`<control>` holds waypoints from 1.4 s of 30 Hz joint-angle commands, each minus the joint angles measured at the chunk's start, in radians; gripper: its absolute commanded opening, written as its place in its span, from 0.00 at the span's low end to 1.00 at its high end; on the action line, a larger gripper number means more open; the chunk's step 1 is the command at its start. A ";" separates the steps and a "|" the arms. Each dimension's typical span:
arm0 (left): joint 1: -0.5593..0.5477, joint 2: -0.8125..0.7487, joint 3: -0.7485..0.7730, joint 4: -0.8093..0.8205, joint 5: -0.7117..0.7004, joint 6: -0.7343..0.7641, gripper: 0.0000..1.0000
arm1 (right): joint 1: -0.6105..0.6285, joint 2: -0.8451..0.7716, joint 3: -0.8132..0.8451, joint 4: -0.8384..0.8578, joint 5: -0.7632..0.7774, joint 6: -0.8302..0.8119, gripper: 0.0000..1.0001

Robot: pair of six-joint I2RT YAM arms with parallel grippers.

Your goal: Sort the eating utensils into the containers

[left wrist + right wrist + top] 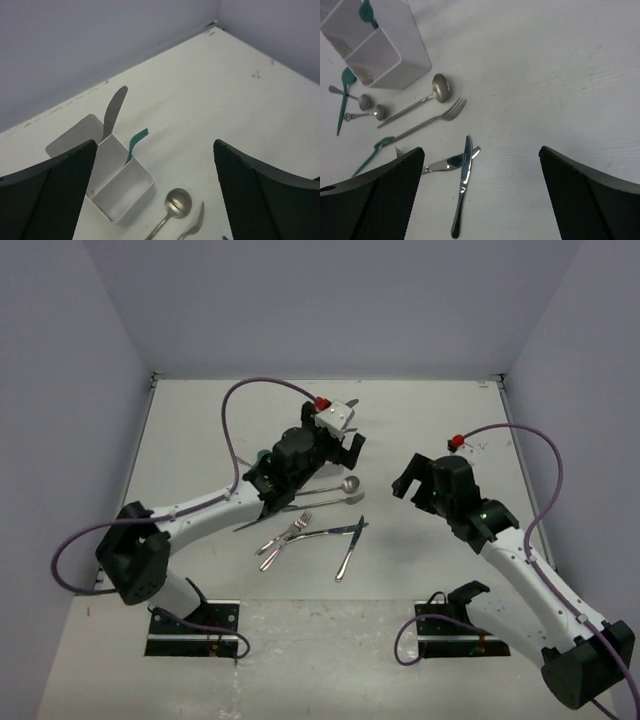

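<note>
Both empty, jaws wide open, our left gripper (155,143) faces the white box (131,202) while our right gripper (480,150) frames a silver knife (463,172) lying top-to-bottom at lower centre of its view.

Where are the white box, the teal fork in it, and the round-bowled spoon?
white box (137,204): left wrist view, outer wall.
teal fork (135,144): left wrist view, neck below tines.
spoon (178,202): left wrist view, bowl.

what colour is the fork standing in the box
Teal; the fork shows best in the left wrist view.
</note>
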State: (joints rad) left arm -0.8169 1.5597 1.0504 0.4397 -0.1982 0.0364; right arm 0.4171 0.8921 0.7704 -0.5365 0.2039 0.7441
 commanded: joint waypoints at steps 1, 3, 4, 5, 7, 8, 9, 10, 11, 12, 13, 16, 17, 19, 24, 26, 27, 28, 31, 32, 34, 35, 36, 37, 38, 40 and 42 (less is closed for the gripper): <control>-0.019 -0.145 0.077 -0.334 -0.274 -0.270 1.00 | 0.132 0.060 0.035 -0.100 0.083 0.117 0.99; -0.019 -0.216 0.111 -0.646 -0.397 -0.490 1.00 | 0.219 0.105 0.044 -0.146 0.080 0.191 0.99; -0.019 -0.260 0.112 -0.727 -0.417 -0.550 1.00 | 0.247 0.131 0.044 -0.154 0.075 0.251 0.99; -0.019 -0.286 0.090 -0.846 -0.429 -0.628 1.00 | 0.274 0.183 0.046 -0.161 0.080 0.282 0.99; -0.019 -0.370 0.047 -0.933 -0.435 -0.740 1.00 | 0.353 0.246 0.059 -0.177 0.088 0.337 0.99; -0.019 -0.400 -0.014 -0.967 -0.411 -0.759 1.00 | 0.402 0.321 0.100 -0.206 0.091 0.350 0.99; -0.019 -0.433 -0.045 -0.979 -0.396 -0.779 1.00 | 0.425 0.364 0.133 -0.235 0.095 0.365 0.99; -0.019 -0.493 -0.096 -0.995 -0.385 -0.837 1.00 | 0.445 0.410 0.162 -0.262 0.104 0.394 0.99; -0.019 -0.519 -0.116 -1.027 -0.356 -0.855 1.00 | 0.478 0.497 0.225 -0.313 0.104 0.408 0.99; -0.019 -0.550 -0.131 -1.038 -0.337 -0.863 1.00 | 0.494 0.537 0.254 -0.328 0.103 0.419 0.99; -0.019 -0.600 -0.148 -1.070 -0.325 -0.889 1.00 | 0.509 0.573 0.277 -0.342 0.101 0.443 0.99; -0.019 -0.699 -0.185 -1.099 -0.284 -0.905 1.00 | 0.554 0.668 0.328 -0.326 0.077 0.472 0.99; -0.019 -0.722 -0.193 -1.105 -0.276 -0.911 1.00 | 0.564 0.685 0.332 -0.310 0.059 0.480 0.99; -0.019 -0.780 -0.208 -1.122 -0.256 -0.915 1.00 | 0.580 0.735 0.345 -0.319 0.066 0.509 0.99; -0.019 -0.858 -0.205 -1.171 -0.268 -0.931 1.00 | 0.600 0.826 0.349 -0.332 0.052 0.532 0.91; -0.019 -0.868 -0.207 -1.173 -0.262 -0.932 1.00 | 0.601 0.841 0.340 -0.323 0.048 0.540 0.86; -0.019 -0.875 -0.210 -1.171 -0.257 -0.935 1.00 | 0.603 0.846 0.339 -0.321 0.045 0.547 0.84; -0.019 -0.877 -0.216 -1.168 -0.251 -0.935 1.00 | 0.603 0.854 0.333 -0.321 0.045 0.552 0.81; -0.019 -0.879 -0.224 -1.171 -0.247 -0.934 1.00 | 0.606 0.857 0.307 -0.296 0.042 0.561 0.64; -0.019 -0.879 -0.224 -1.173 -0.245 -0.932 1.00 | 0.608 0.860 0.300 -0.289 0.039 0.564 0.59; -0.019 -0.882 -0.221 -1.173 -0.244 -0.928 1.00 | 0.608 0.866 0.281 -0.270 0.025 0.571 0.54; -0.019 -0.883 -0.219 -1.174 -0.244 -0.925 1.00 | 0.608 0.867 0.271 -0.263 0.019 0.575 0.53; -0.019 -0.888 -0.216 -1.174 -0.247 -0.920 1.00 | 0.608 0.866 0.248 -0.244 0.005 0.581 0.52; -0.019 -0.891 -0.216 -1.174 -0.248 -0.920 1.00 | 0.608 0.866 0.235 -0.232 -0.003 0.583 0.51; -0.019 -0.895 -0.213 -1.179 -0.251 -0.917 1.00 | 0.609 0.863 0.225 -0.223 -0.011 0.589 0.46; -0.019 -0.902 -0.207 -1.185 -0.267 -0.912 1.00 | 0.617 0.860 0.185 -0.185 -0.024 0.594 0.37; -0.019 -0.902 -0.201 -1.191 -0.273 -0.909 1.00 | 0.620 0.861 0.176 -0.178 -0.031 0.598 0.28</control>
State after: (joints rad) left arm -0.8333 0.6678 0.8310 -0.7311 -0.4496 -0.8730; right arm 1.0164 1.7145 1.0096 -0.7662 0.2035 1.2934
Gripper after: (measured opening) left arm 0.999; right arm 0.309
